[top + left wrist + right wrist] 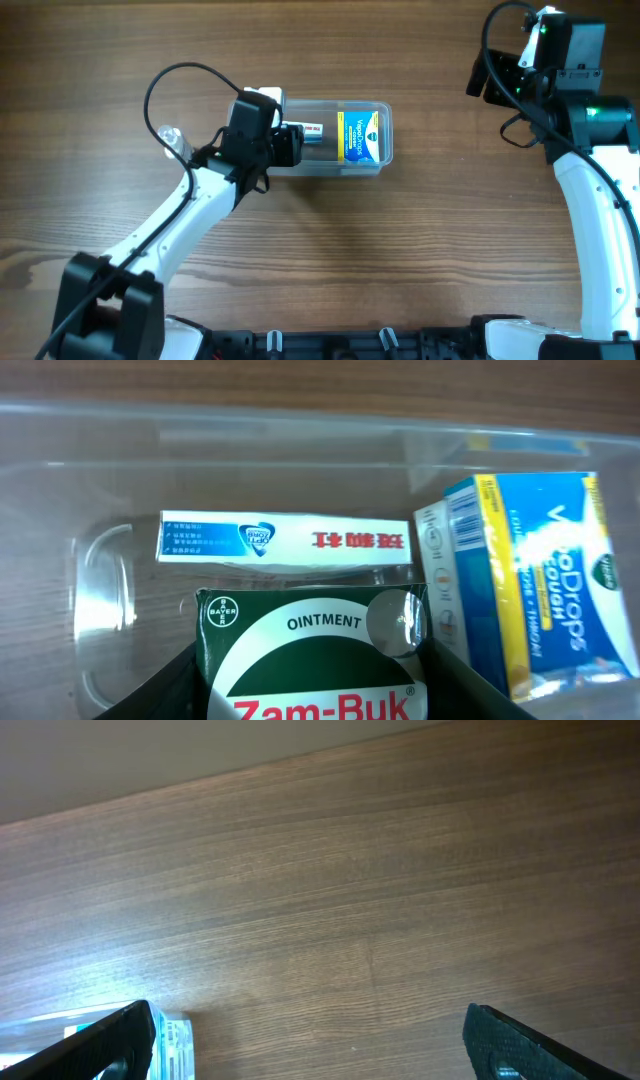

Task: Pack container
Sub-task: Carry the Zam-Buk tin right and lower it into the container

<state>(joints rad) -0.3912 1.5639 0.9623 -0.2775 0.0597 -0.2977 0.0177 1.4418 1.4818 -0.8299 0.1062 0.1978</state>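
The clear plastic container [385, 135] lies at the table's middle; its wall also shows in the left wrist view [90, 590]. Inside it are a blue-and-yellow carton [361, 135] [545, 580] at the right and a small white box with blue print [312, 131] [285, 540]. My left gripper [287, 145] [315, 690] is shut on a green-and-white Zam-Buk ointment box [310, 650] and holds it at the container's left end, in front of the white box. My right gripper [310, 1045] is open and empty, high at the table's far right.
A small clear-and-white bottle lies on the wood left of my left arm. The container's corner [170, 1035] shows at the lower left of the right wrist view. Bare wooden table [420, 250] surrounds the container.
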